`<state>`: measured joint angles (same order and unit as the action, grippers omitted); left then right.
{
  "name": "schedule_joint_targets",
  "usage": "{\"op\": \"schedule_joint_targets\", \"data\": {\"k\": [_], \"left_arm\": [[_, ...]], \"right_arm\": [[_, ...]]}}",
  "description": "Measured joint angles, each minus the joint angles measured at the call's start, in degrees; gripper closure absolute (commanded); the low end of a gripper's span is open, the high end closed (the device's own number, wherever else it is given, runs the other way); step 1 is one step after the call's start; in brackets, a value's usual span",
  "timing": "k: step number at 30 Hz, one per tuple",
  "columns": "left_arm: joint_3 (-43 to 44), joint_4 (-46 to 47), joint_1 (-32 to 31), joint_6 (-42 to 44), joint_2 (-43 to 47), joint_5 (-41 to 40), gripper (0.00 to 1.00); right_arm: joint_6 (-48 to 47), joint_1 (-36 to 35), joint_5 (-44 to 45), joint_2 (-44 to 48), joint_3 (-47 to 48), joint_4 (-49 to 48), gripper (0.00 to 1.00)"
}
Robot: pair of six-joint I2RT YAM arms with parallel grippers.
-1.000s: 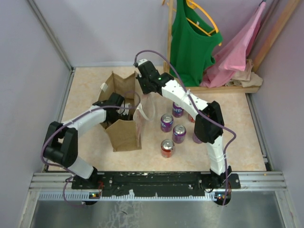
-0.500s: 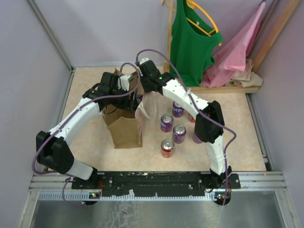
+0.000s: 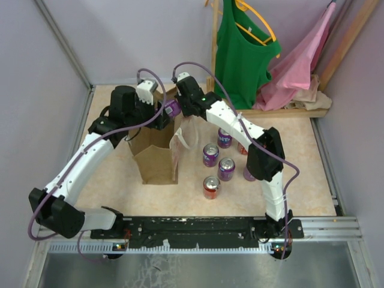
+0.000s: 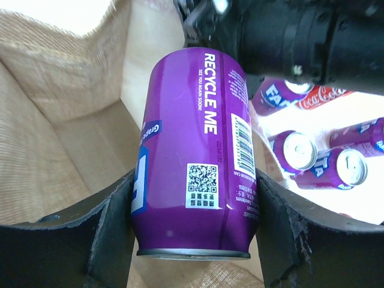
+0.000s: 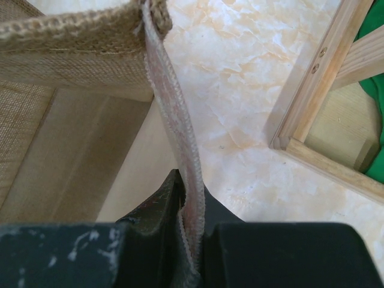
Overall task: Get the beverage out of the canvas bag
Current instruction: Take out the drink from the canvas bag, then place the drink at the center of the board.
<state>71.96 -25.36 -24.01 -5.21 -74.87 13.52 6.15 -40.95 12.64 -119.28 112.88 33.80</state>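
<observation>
On the left, our left gripper (image 3: 163,113) is closed across the body of the purple can (image 4: 195,156), one finger on each side with the jaws held wide by the can's width. The can's base rim faces the wrist camera. Its long axis runs away from the gripper, so from above it lies nearly level and points right.

The can hangs over the open mouth of the canvas bag (image 3: 157,168), near the far rim, and we judge it lifted clear of the fabric walls though not yet carried off to the side. Just right of the can, almost touching its far end, our right gripper (image 5: 189,237) is pressed together on the top edge of the bag's side wall, pinching it flat and holding that side up.

Farther right, the standing cans (image 3: 219,168) are grouped on the table (image 3: 300,180). The can points straight at the right arm — so we judge that the way out goes toward us or to the left, not rightward.
</observation>
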Motion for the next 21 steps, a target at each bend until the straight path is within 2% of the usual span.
{"op": "schedule_joint_targets", "data": {"k": [5, 9, 10, 13, 14, 15, 21], "left_arm": [[2.73, 0.46, 0.04, 0.55, 0.00, -0.48, 1.00], [2.82, 0.33, 0.02, 0.55, 0.00, -0.66, 1.00], [2.86, 0.22, 0.00, 0.55, 0.00, -0.72, 1.00], [3.45, -0.94, 0.00, 0.76, 0.00, -1.05, 1.00], [4.04, -1.62, 0.00, 0.92, 0.00, -1.22, 1.00], [4.48, -2.36, 0.02, 1.09, 0.00, -1.40, 1.00], [10.84, -8.70, 0.09, 3.10, 0.26, -2.21, 1.00]], "right_arm": [[0.09, 0.24, 0.20, 0.04, 0.00, -0.24, 1.00], [-0.02, 0.24, 0.22, 0.04, 0.00, -0.37, 0.78], [-0.09, 0.24, 0.22, 0.07, 0.00, -0.44, 0.70], [-0.46, 0.24, 0.55, 0.24, 0.00, -0.92, 0.16], [-1.18, 0.24, 1.03, 0.44, 0.02, -0.98, 0.04], [-0.66, 0.24, 1.18, 0.59, 0.04, -0.98, 0.01], [-1.92, 0.83, 2.69, 2.99, 0.09, -0.83, 0.01]]}}
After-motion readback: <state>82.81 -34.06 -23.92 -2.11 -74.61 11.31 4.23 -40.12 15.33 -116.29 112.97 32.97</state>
